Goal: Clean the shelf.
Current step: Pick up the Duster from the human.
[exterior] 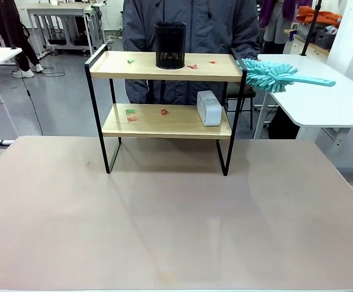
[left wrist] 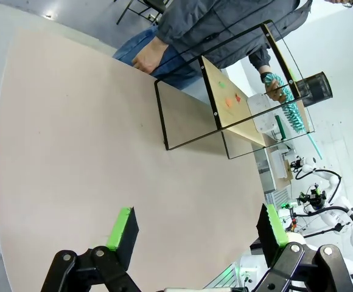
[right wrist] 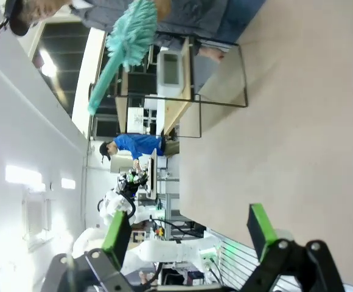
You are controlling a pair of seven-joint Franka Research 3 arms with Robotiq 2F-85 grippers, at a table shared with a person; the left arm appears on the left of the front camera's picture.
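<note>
Left claw (left wrist: pixel 196 226): jaws wide, nothing between them, above the table (left wrist: pixel 73 152).
Right claw (right wrist: pixel 187 230): I see it wide too, empty.
Shelf (exterior: pixel 164 73): far side of the table, before the person.
Scraps (exterior: pixel 192 66): red and green bits on both boards, beside cup (exterior: pixel 170 45) and white box (exterior: pixel 209 107).
Duster (exterior: pixel 271 75): head at top board's right end.
Progress: I judge cleaning barely begun; all scraps left.

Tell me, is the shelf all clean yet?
Not yet. Done: nothing that shows. In hand: a person holds a teal duster at the right end of the top board of the shelf; the robot's left fingers and right fingers stand open and empty. Left: green and red scraps lie on both boards, beside the black cup on top and the white box below.
</note>
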